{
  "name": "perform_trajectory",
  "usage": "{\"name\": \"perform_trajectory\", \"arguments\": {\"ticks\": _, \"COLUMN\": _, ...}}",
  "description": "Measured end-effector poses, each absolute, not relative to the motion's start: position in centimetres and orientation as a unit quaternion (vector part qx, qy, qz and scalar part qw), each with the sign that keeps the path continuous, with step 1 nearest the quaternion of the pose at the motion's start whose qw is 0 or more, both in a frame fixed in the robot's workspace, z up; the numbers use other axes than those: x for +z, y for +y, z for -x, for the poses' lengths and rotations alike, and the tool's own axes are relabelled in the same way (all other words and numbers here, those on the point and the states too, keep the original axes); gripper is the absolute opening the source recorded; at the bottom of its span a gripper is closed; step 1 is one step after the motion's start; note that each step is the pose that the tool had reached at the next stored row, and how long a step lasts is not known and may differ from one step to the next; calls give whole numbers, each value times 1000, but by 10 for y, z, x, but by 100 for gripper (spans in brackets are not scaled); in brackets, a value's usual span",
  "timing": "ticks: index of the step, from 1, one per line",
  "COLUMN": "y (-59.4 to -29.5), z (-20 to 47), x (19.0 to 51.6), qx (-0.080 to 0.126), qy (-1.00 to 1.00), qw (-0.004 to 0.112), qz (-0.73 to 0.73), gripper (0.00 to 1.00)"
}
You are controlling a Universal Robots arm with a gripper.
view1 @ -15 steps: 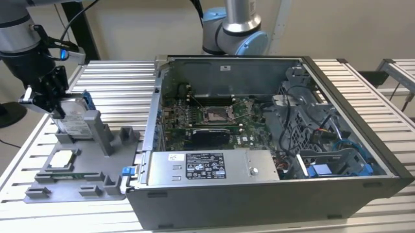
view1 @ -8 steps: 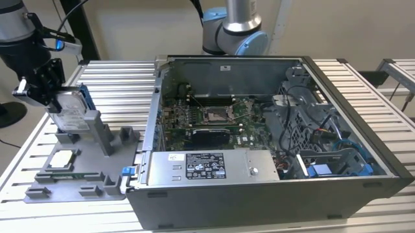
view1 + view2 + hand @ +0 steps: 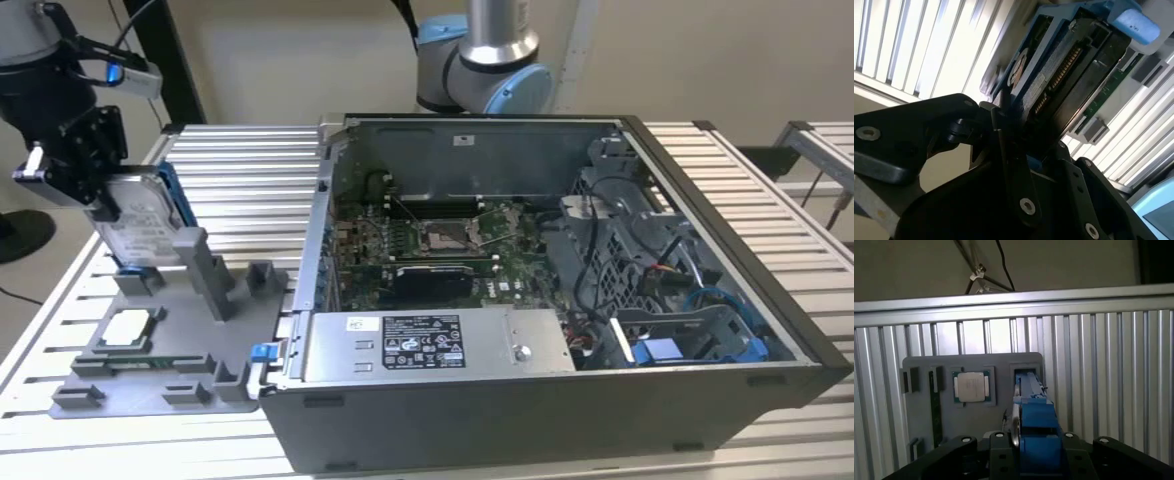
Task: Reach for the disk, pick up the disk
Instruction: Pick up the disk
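Observation:
The disk (image 3: pixel 138 222) is a silver-grey drive with a white label in a blue bracket. It stands on edge at the exterior view's left, with its lower end at a slot of the grey fixture (image 3: pixel 174 370). My gripper (image 3: pixel 104 200) comes down from above and is shut on the disk's upper part. In the first wrist view the blue bracket (image 3: pixel 1036 422) sits between my black fingers (image 3: pixel 999 442). In the second wrist view the disk (image 3: pixel 1064 70) shows its connector edge. I cannot tell whether its lower end is clear of the slot.
A square white-topped chip (image 3: pixel 127 327) and a green memory stick (image 3: pixel 936 410) lie on the fixture. An open computer case (image 3: pixel 561 280) stands close at the exterior view's right of the fixture. Everything rests on a slatted metal table (image 3: pixel 247 160). A second arm's base (image 3: pixel 481 70) rises behind the case.

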State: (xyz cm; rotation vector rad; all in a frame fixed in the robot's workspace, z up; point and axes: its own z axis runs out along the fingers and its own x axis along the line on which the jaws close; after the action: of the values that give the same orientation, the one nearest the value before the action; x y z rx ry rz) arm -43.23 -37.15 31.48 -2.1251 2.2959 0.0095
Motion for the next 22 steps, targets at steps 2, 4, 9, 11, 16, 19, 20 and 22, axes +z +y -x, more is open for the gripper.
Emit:
{"name": "perform_trajectory", "arguments": {"ticks": 2, "y": -371, "z": 432, "x": 319, "qx": 3, "qy": 734, "qw": 7, "qz": 679, "gripper": 0}}
{"name": "perform_trajectory", "arguments": {"ticks": 4, "y": -371, "z": 432, "x": 324, "qx": 3, "qy": 734, "qw": 7, "qz": 679, "gripper": 0}}
{"name": "perform_trajectory", "arguments": {"ticks": 9, "y": -371, "z": 432, "x": 336, "qx": 3, "qy": 734, "qw": 7, "qz": 679, "gripper": 0}}
{"name": "perform_trajectory", "arguments": {"ticks": 11, "y": -371, "z": 432, "x": 342, "qx": 3, "qy": 734, "qw": 7, "qz": 679, "gripper": 0}}
{"name": "perform_trajectory", "arguments": {"ticks": 16, "y": -372, "z": 432, "x": 356, "qx": 3, "qy": 734, "qw": 7, "qz": 679, "gripper": 0}}
{"name": "perform_trajectory", "arguments": {"ticks": 19, "y": -372, "z": 432, "x": 365, "qx": 3, "qy": 734, "qw": 7, "qz": 679, "gripper": 0}}
{"name": "perform_trajectory", "arguments": {"ticks": 20, "y": -372, "z": 432, "x": 368, "qx": 3, "qy": 734, "qw": 7, "qz": 679, "gripper": 0}}
{"name": "perform_trajectory", "arguments": {"ticks": 22, "y": -372, "z": 432, "x": 375, "qx": 3, "qy": 734, "qw": 7, "qz": 679, "gripper": 0}}
